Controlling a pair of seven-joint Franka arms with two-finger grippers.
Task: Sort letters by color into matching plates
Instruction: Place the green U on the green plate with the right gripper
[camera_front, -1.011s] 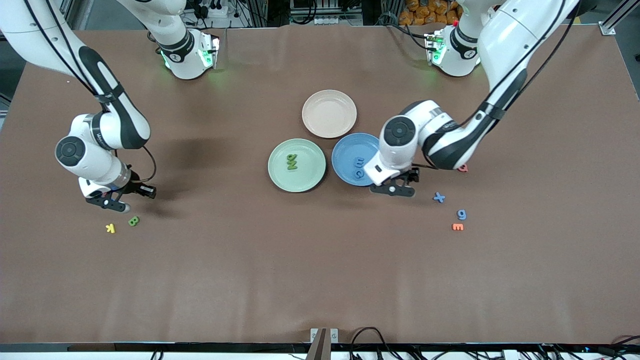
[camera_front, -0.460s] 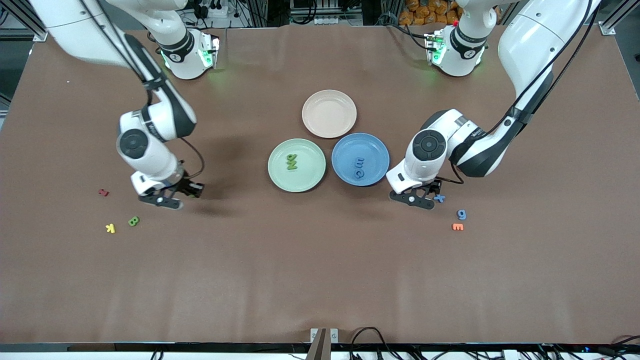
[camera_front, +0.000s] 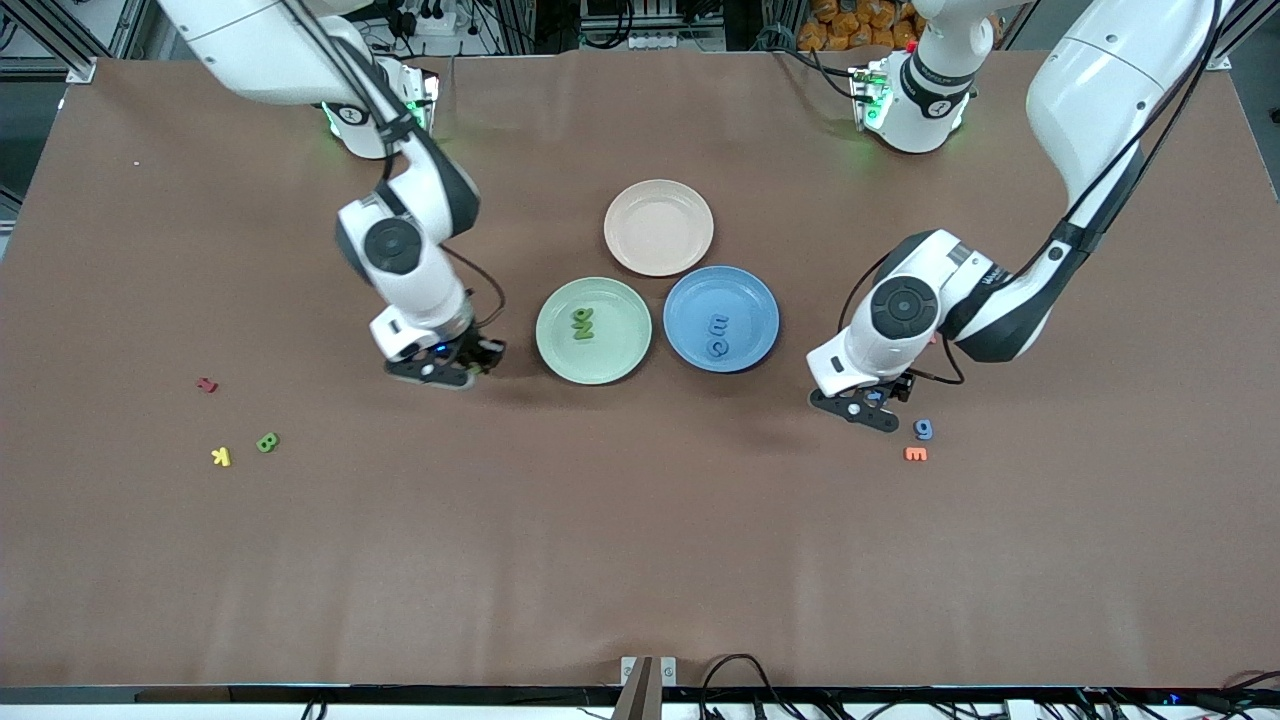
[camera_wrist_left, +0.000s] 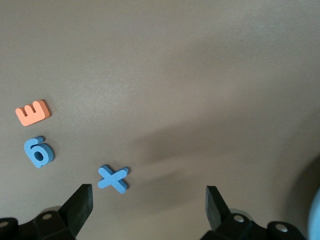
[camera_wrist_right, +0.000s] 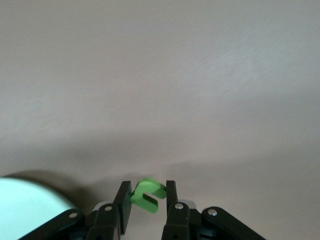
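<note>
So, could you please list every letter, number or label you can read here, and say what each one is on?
"X": blue foam letter lying on the brown table.
"6" or "g": blue foam piece beside it.
"E": orange foam letter.
"B": green foam letter.
"K": yellow foam letter.
Letters in the mint green plate are green, one like "N" or "Z"; those in the blue plate are blue and look like "m" and "e". The arm markings are too small to read.

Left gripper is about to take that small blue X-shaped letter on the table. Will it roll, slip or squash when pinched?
The small blue X-shaped letter lies flat, so rolling looks unlikely. It seems thick and matte, perhaps foam, so probably light and slightly squashy. The open left gripper hangs over it; a push on one thin arm may spin it.
</note>
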